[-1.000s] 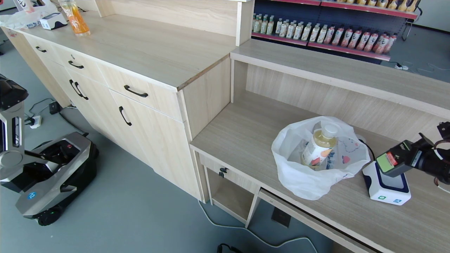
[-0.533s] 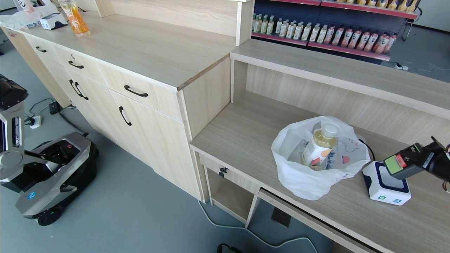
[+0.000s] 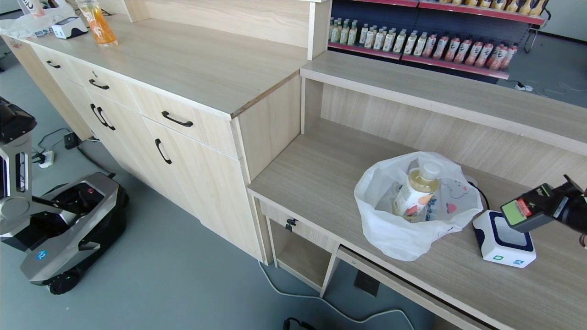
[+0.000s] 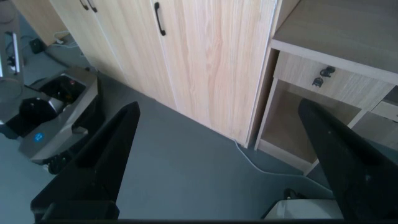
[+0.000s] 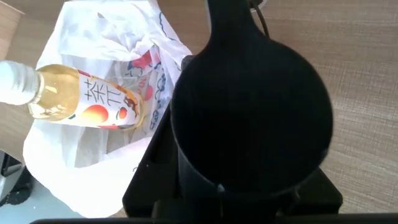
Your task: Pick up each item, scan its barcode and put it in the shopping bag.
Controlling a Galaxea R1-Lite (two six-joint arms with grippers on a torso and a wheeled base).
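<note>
Mia: Moved away from the shopping bag point(image 3: 390, 229), that's what the dark item point(image 3: 527, 213) did. A second ago it was closer to the bag and at about the same height. In the last half second it hardly moved at all.

Ben: Who is holding it?

Mia: The right gripper point(image 3: 562, 206). Its fingers are closed tight on the item and hold it up in the air.

Ben: Where is it from the bag?

Mia: On the bag's right side, near it but not touching. The white scanner point(image 3: 502, 247) sits just beside the bag on that same side, and the item hangs over the part of the scanner farthest from the bag.

Ben: Which way does it point?

Mia: It lies almost flat. Its long way runs toward the bag. The green end with a red patch faces the bag and tips down a little. The other end is in the gripper.

Ben: What is inside the bag?

Mia: A tea bottle point(image 3: 417, 190) with a white cap. It leans, with the cap up. The bag is open and rests on the wooden counter point(image 3: 321, 178).

Ben: And the left gripper point(image 4: 217, 168)?

Mia: Its two fingers are spread wide with nothing between them. It hangs high over the grey floor, well apart from the bag.
</note>
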